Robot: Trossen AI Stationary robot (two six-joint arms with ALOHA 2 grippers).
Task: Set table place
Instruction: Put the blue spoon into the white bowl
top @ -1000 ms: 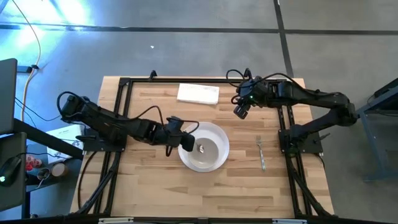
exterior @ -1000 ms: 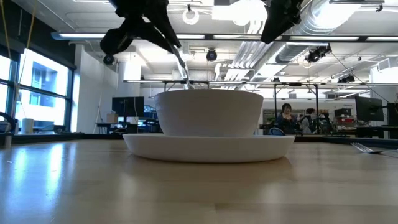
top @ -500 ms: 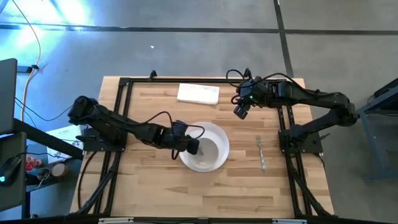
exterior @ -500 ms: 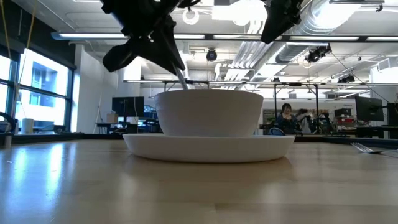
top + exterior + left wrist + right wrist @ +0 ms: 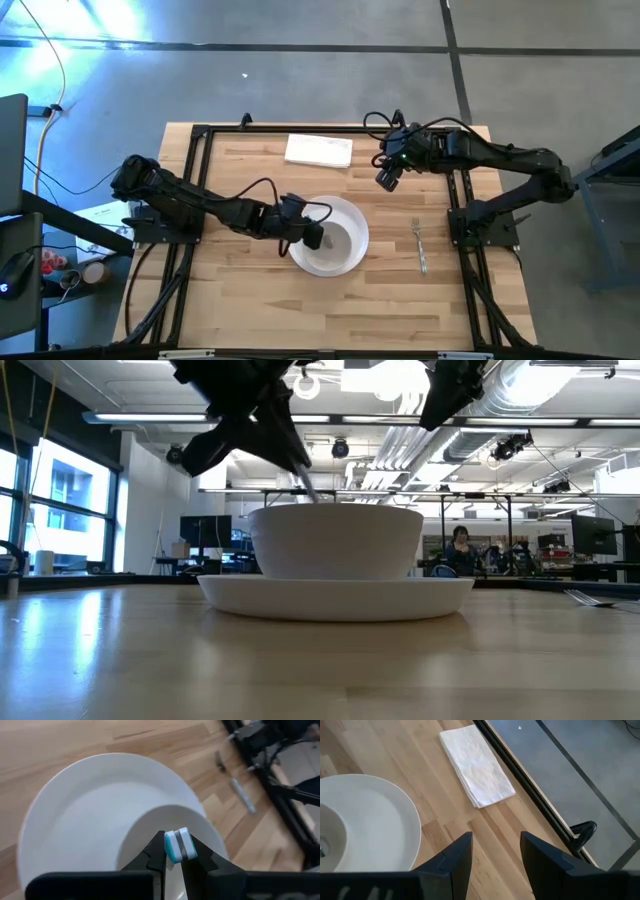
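Note:
A white bowl (image 5: 340,540) stands on a white plate (image 5: 335,598) in the middle of the wooden table (image 5: 250,300). My left gripper (image 5: 313,237) hovers over the bowl's left half, shut on a thin metal spoon (image 5: 312,488) that reaches down into the bowl. A piece of the spoon (image 5: 322,851) shows inside the bowl in the right wrist view. The fork (image 5: 421,246) lies flat on the table to the plate's right. My right gripper (image 5: 388,178) hangs open above the table's far right part, touching nothing. My left gripper pinches the spoon's handle (image 5: 308,480) between its two fingers, which slant down from the table's left. The spoon slopes down below the fingers, and its lower end is inside the bowl, hidden by the bowl's wall. In the left wrist view the end of the spoon's handle shows between the fingertips.
A folded white napkin (image 5: 319,150) lies near the table's far edge. Black rail frames (image 5: 195,190) run along the table's left and right sides. Bare wood lies in front of the plate (image 5: 330,310).
My left gripper has moved toward the table's right and down, from the plate's left rim to over the bowl, still shut on the spoon. The spoon has sunk deeper into the bowl, and less of its handle shows above the rim.

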